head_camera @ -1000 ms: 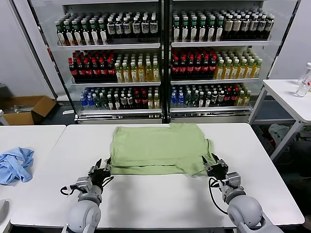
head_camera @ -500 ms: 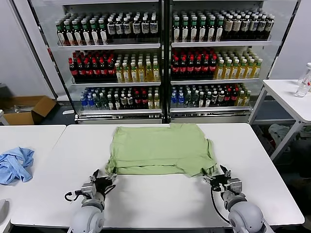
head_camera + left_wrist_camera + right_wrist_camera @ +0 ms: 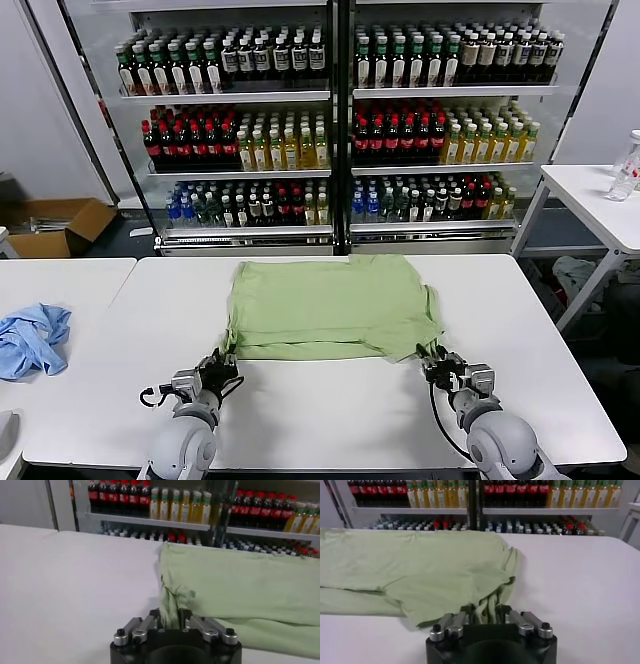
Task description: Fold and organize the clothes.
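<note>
My left pincer is clamped on the near left corner of the light green soft-fabric shirt; my right pincer is clamped on its near right corner. Both sit low at the shirt's near edge, about midway across the white rectangular surface.

Shirt lies in the middle of the surface, spread mostly flat, plain side up. Near hem is doubled over, a second layer showing under the top one. Far edge lies close to the surface's far rim.

Left wrist view: fabric bunches into a narrow twisted tail running straight down between my fingers, jaws narrow around it. Folded lower layer visible beside it. The head view shows only a small pucker there.

Right wrist view: same story, gathered corner of the shirt pinched between fingers, sleeve edge curling just beside the grip. Lower layer sticks out along the near side.

No print, buttons or writing readable on the shirt in any view.

Head view only: crumpled light blue cloth on a separate white side table to my left, well apart from the shirt. Glass-door drinks cooler behind the surface, rows of bottles with red, yellow, green and dark caps; labels too small to read. Open cardboard box on the floor far left.
</note>
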{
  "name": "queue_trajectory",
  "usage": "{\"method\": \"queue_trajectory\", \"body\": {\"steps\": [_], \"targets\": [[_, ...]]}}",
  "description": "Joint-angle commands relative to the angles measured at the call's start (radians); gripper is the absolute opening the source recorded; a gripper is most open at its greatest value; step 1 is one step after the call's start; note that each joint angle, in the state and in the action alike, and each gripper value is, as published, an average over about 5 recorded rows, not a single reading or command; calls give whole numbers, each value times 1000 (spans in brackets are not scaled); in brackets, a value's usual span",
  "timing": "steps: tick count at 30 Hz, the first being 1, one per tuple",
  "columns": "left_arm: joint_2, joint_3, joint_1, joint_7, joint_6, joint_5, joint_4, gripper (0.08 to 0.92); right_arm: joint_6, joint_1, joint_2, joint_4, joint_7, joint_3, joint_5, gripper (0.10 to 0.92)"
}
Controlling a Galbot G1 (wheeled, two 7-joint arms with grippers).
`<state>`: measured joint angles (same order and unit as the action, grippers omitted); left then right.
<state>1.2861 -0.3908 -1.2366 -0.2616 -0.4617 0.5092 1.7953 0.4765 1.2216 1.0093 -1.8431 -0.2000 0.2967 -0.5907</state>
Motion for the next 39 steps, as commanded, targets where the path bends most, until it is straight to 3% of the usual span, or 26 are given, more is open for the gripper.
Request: {"method": "queue_trajectory", "body": {"steps": [1, 5, 14, 21, 27, 31, 35, 39], "targets": [[-12, 2, -7, 1, -17, 102, 29, 142, 11, -5, -2, -8, -1, -6, -16, 195], [-36, -22, -74, 4, -15, 127, 104, 93, 1, 46, -40, -78, -4, 10, -21, 124], [-62, -117, -319, 2, -17, 144, 315, 92, -8, 361, -88, -314, -15, 178, -10, 121], [-66, -185, -502, -1, -45, 126, 462, 92, -10, 671, -34, -492, 10, 281, 168, 134], [-85, -223, -584, 12, -87, 45, 532, 185, -27, 715, 10, -556, 14, 296, 304, 282], [-114, -274, -587, 8, -101, 25, 555, 297, -53, 659, 2, -576, -3, 331, 273, 394], [-159, -320, -536, -2, -96, 76, 555, 419, -43, 530, -29, -553, -24, 347, 173, 498], [-221, -287, -394, -20, -69, 129, 471, 531, -18, 271, -67, -405, -51, 246, 105, 611]]}}
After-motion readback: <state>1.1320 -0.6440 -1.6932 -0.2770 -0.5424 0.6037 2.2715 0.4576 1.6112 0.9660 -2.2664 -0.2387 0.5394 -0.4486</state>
